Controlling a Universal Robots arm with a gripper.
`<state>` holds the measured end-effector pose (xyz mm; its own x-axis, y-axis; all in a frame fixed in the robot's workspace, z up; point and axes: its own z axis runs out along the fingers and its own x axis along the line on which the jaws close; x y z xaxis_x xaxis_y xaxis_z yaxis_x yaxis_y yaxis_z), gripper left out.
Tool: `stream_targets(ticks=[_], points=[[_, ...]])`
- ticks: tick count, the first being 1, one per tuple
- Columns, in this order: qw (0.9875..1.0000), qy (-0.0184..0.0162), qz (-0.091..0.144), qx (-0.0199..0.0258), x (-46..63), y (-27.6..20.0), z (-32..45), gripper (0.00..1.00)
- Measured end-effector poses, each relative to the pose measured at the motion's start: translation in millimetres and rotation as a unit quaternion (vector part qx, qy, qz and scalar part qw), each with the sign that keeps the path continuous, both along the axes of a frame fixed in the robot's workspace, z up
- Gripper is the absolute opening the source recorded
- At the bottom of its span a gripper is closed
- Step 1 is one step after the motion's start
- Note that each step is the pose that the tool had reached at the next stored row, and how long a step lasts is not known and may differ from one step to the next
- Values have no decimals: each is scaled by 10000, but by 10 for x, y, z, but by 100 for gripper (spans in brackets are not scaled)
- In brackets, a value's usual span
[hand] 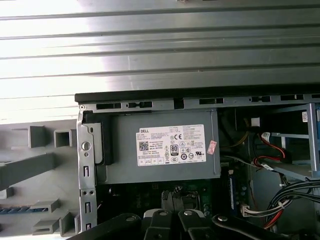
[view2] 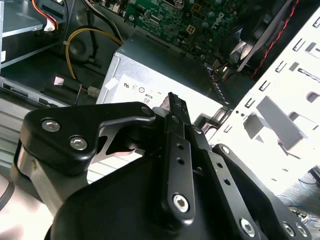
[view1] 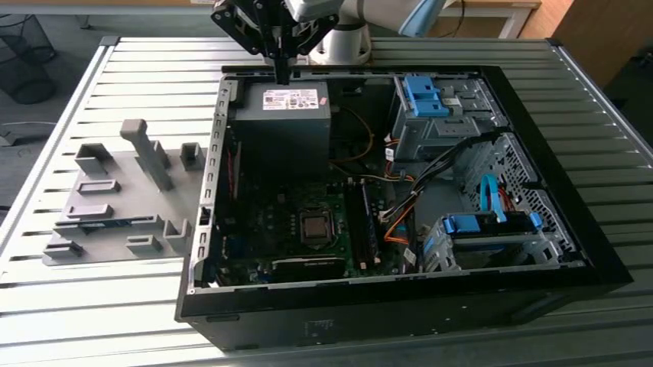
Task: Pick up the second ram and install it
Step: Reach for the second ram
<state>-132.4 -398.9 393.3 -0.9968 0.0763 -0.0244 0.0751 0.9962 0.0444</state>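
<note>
The slatted metal table (view1: 122,61) carries one open computer case (view1: 408,302), lying on its side with its inside facing up. Inside it, one grey power supply (view1: 281,126) sits at the end nearest the arm, and one green motherboard (view1: 275,222) with its square processor socket (view1: 314,226) lies beyond it. On the exterior view's left, just beside the case, rests one grey holder plate (view1: 112,180) with several raised blocks.

The one gripper (view1: 281,70) hangs above the case rim at the power-supply end. Its jaws are together and there is nothing between them, which the second wrist view confirms at the single dark tip (view2: 172,102).

Two bright blue drive-bay clips show in the case: one (view1: 423,95) near the arm, and one (view1: 488,222) at the opposite end.

The second ram (view1: 102,224) is a thin blue stick lying flat in a low slot of the holder plate. The first wrist view shows it there too (hand: 17,210). It is well apart from the gripper.

As I judge it, the task has barely started. The stick is not picked up, so grasping, carrying and seating are all left. The dark memory slots beside the socket are too dim to tell whether another stick is seated. I count one ram in the holder.
</note>
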Motion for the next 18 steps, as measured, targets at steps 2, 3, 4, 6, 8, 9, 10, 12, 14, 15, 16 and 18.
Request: stream_targets(ticks=[2, 3, 4, 6, 8, 9, 10, 12, 14, 15, 16, 18], points=[[10000, 0, 0, 0, -10, 0, 0, 11], [10000, 0, 0, 0, -15, 0, 0, 11], [10000, 0, 0, 0, -20, 0, 0, 11], [10000, 0, 0, 0, -30, 0, 0, 11], [10000, 0, 0, 0, -39, 0, 0, 11], [10000, 0, 0, 0, -43, 0, 0, 11], [10000, 0, 0, 0, -48, 0, 0, 11], [10000, 0, 0, 0, -57, 0, 0, 11], [10000, 0, 0, 0, -66, 0, 0, 11], [10000, 0, 0, 0, -71, 0, 0, 11], [10000, 0, 0, 0, -76, 0, 0, 11], [10000, 0, 0, 0, -85, 0, -1, 11]])
